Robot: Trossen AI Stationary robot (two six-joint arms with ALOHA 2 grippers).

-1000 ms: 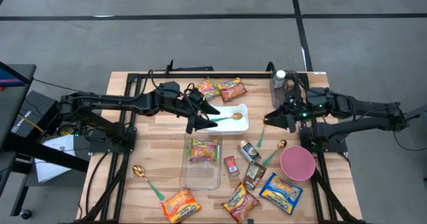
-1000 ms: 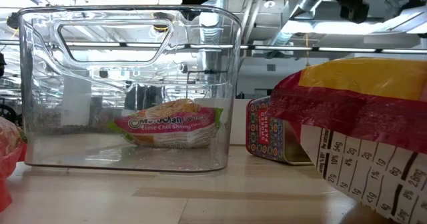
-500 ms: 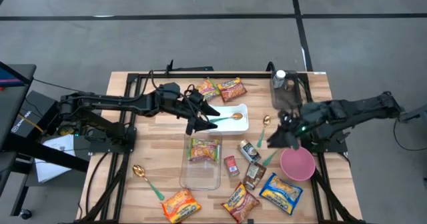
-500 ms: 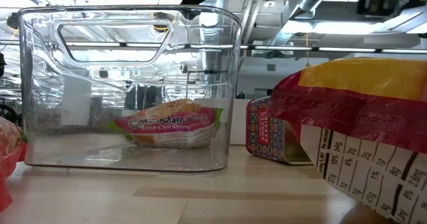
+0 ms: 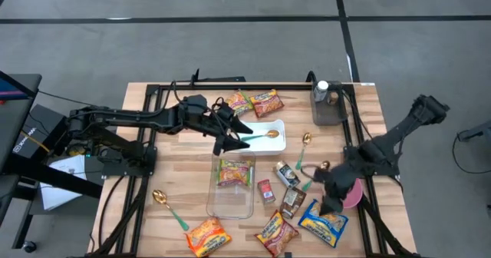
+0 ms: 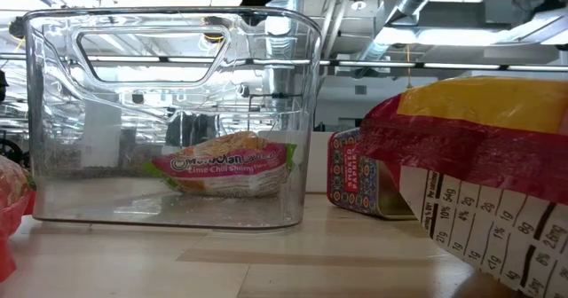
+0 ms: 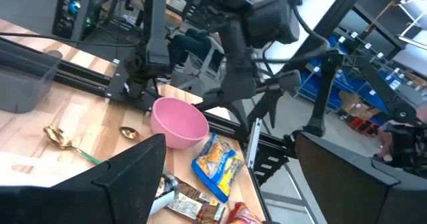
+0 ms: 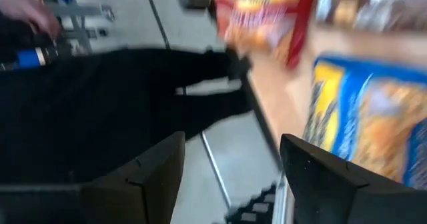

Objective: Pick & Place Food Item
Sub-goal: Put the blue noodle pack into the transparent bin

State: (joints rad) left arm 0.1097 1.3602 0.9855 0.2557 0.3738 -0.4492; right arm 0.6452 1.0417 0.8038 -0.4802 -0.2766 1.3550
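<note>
Sitting in the clear plastic bin (image 5: 230,187) is one noodle packet (image 5: 234,172), which the low view shows lying flat on the bin's floor with a "Lime Chili Shrimp" label. Just above the bin's far rim hovers the left gripper (image 5: 228,133), its jaws spread wide and empty; straight ahead of them a white tray (image 5: 278,141) holds a gold spoon with a green handle (image 5: 262,135). A grey tub (image 5: 328,112) stands at the table's far right corner with a white-capped bottle (image 5: 321,90) standing inside it. Partly covered by the right arm is the pink bowl (image 5: 353,195), and what it holds cannot be seen. Since a second ago the right gripper (image 5: 331,203) has swung from beside the grey tub, across the bowl, down to the near right of the table; its jaws are parted with nothing between them, and a blue-and-yellow snack packet (image 5: 323,220) lies directly under and just ahead of them, seen close past the fingers in the right wrist view (image 8: 363,121). Over that same second the left arm, bin and tray have not shifted.
</note>
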